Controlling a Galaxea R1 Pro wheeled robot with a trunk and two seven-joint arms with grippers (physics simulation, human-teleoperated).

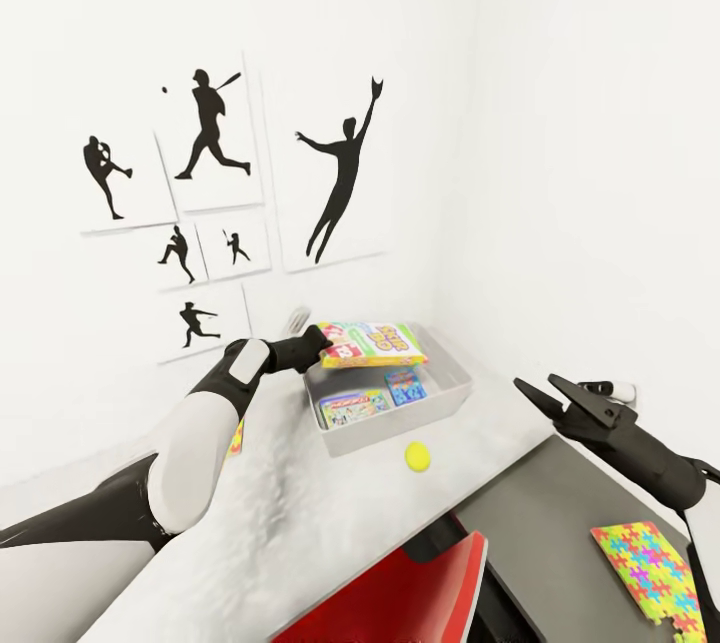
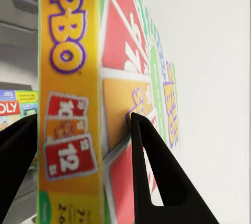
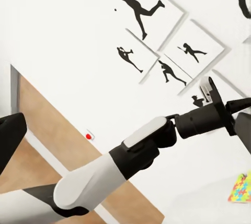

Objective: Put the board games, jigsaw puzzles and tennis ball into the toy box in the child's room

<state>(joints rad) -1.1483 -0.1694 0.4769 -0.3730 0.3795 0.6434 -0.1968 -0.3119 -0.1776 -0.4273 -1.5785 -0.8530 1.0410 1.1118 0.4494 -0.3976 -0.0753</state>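
The light-grey toy box (image 1: 455, 393) stands on the pale bench (image 1: 330, 513) close to the white wall, and two board games lie flat on its floor: a Monopoly box (image 1: 353, 407) and, just beside it, a smaller blue board game (image 1: 405, 386). Above the toy box's open top the left hand (image 1: 312, 343) is clamped on a third board game, the Skip-Bo box (image 1: 372, 343), held roughly level by one end; in the left wrist view its dark fingers (image 2: 151, 172) press both faces of the orange and red box (image 2: 104, 104). A yellow tennis ball (image 1: 418, 456) rests on the bench just in front of the toy box. A jigsaw puzzle (image 1: 650, 563) lies flat on the lower dark grey cabinet top (image 1: 560, 513), under the right arm. The right hand (image 1: 545, 393) hovers with its jaws spread and nothing between them, well apart from the toy box. Black baseball-player silhouettes on white panels (image 1: 210, 193) hang on the wall. A red shape (image 1: 400, 593) shows at the bench's near edge.
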